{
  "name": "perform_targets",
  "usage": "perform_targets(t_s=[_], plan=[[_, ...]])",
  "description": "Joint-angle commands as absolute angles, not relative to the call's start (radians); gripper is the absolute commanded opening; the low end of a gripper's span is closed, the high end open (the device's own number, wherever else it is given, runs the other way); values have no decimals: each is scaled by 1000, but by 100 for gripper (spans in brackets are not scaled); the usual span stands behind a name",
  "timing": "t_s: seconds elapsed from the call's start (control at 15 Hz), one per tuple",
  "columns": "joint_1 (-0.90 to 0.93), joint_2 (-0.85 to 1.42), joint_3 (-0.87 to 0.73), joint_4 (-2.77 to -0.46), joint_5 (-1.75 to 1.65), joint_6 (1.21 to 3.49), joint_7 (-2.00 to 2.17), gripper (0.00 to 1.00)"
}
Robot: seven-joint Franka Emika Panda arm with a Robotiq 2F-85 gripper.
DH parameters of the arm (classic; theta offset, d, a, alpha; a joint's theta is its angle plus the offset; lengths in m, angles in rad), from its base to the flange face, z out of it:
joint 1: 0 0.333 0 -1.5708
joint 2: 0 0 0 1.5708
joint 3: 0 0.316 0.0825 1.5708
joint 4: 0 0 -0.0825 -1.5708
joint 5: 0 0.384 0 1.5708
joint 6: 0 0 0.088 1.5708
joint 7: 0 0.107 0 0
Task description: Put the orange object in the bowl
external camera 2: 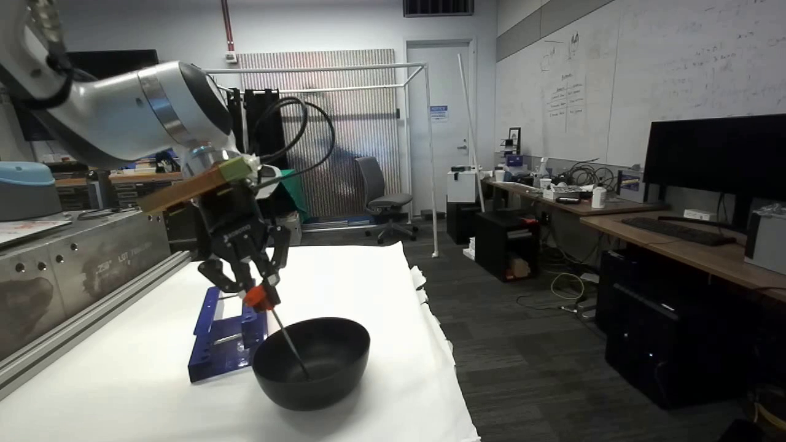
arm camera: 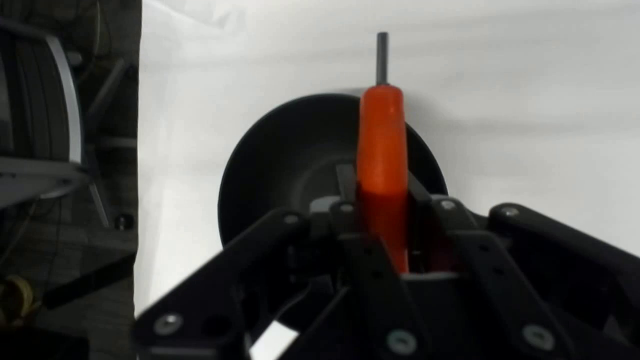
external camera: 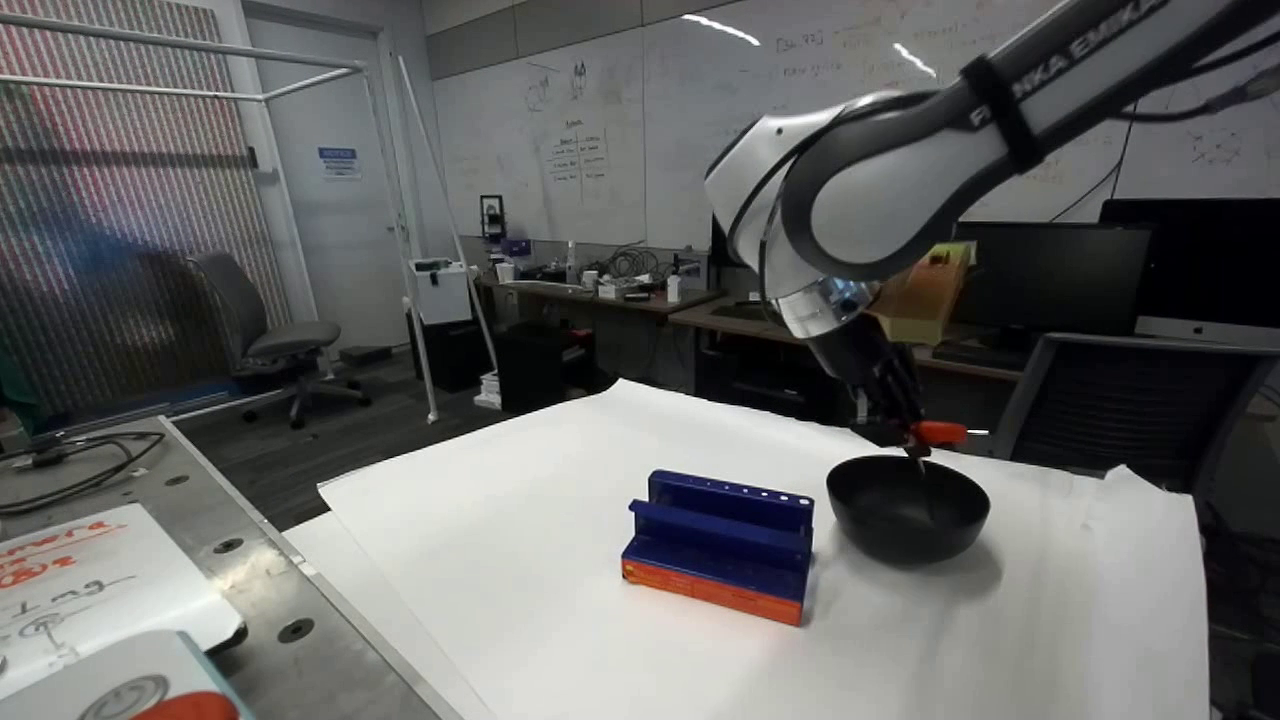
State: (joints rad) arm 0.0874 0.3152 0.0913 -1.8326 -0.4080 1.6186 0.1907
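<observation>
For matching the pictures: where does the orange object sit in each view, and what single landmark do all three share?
In an exterior view: the orange object is right of centre, just above the black bowl in the picture.
In an exterior view: the orange object is left of centre, up and left of the black bowl.
In the wrist view: the orange object is right of centre, overlapping the black bowl.
Shared landmark: the black bowl.

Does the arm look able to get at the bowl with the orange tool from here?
Probably yes: the gripper holds the orange tool over the bowl, its thin shaft appearing to dip inside in an exterior view. The blue block stands beside the bowl, apparently out of the way.
</observation>
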Motion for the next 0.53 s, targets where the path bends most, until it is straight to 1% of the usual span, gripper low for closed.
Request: perform_targets(t_s=[0.0,0.07,0.13,0.2,0.33,0.4,0.47], plan=[[127,451,51,-1693,-392,1465,281,12],[129,477,46,-1667,-377,1442,291,13],[132,502,41,-1639,-367,1418,298,46],[135,521,36,-1617,-355,1403,312,47],[133,550,29,-1574,-323,1374,319,61],[131,559,28,-1557,-301,1362,316,70],[122,558,30,-1542,-267,1356,303,77]])
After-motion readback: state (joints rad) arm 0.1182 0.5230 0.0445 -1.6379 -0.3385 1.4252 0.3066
